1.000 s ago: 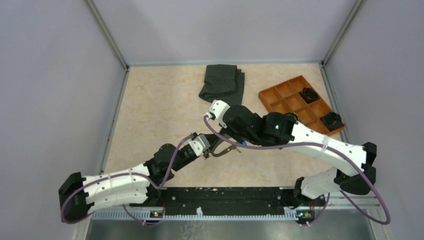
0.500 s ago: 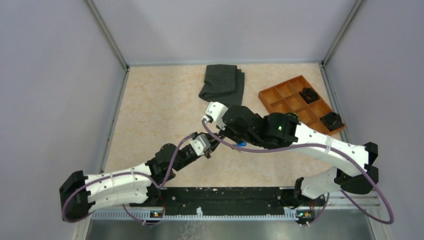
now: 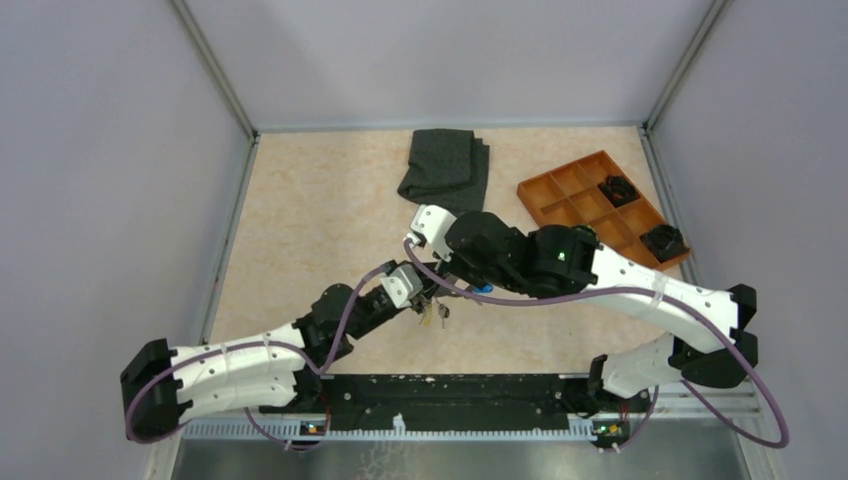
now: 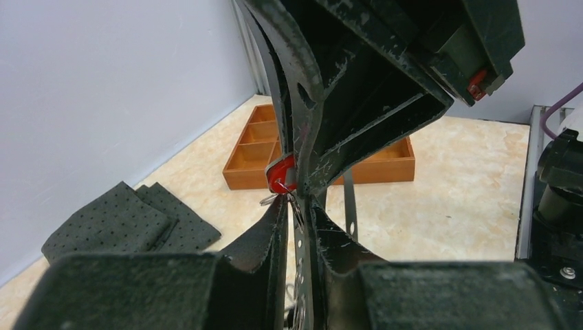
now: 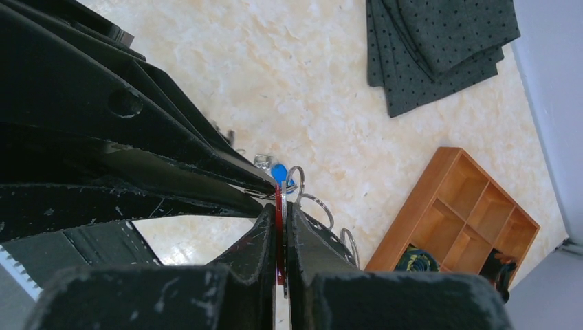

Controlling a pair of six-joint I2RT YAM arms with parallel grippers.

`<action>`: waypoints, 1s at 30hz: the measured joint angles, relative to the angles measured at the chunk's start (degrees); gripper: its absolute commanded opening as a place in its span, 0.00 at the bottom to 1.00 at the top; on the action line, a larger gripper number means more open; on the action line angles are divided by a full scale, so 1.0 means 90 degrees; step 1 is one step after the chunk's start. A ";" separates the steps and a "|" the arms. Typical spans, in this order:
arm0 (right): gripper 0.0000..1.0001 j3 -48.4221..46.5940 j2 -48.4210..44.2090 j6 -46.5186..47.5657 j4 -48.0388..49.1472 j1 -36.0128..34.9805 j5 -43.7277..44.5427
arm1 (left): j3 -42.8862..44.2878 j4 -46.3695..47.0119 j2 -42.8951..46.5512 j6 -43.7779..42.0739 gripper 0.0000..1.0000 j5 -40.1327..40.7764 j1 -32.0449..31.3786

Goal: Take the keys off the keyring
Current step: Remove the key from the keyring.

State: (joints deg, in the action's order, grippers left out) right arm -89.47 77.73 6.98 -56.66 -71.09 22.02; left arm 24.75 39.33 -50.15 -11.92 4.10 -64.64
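Currently, by the look of it, working one key off: keys [image 3: 432, 312] and keyring [image 4: 350, 205] hang mid-air over the desk [image 3: 320, 220]. Right end effector [image 5: 280, 210] is clamped tight on the red key [image 4: 280, 173]. Left end effector [image 4: 297, 216], at its 6 o'clock, is nearly closed on the keyring band. Next: thread the red key off without slipping.

Bright, even, diffuse light falls from overhead, with no glare on the pale table [image 3: 300, 230] and only soft shadows under the arms. In both wrist views the black fingers [image 4: 271, 237] nearest the lens look dark and soft, while the red key [image 4: 280, 175] between the right gripper's [image 5: 279, 205] jaws and the surface beyond stay sharp.
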 measured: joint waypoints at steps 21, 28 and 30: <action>0.00 -0.0192 -0.0007 -0.0024 -0.0253 -0.0131 0.0124 | 0.0182 -0.0087 -0.0333 0.0027 0.00 0.0000 -0.0015; 0.00 -0.0187 -0.0010 -0.0126 -0.0335 -0.0172 0.0393 | 0.0182 -0.0233 -0.0228 0.0019 0.00 0.0002 -0.0015; 0.00 -0.0168 -0.0012 -0.0153 -0.0330 -0.0189 0.0471 | 0.0177 -0.0333 -0.0129 -0.0012 0.00 0.0002 -0.0015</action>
State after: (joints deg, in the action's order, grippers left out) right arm -90.98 77.62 5.61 -59.64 -72.79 26.26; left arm 26.35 36.34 -51.31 -12.03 4.12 -64.77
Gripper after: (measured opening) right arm 0.020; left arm 0.007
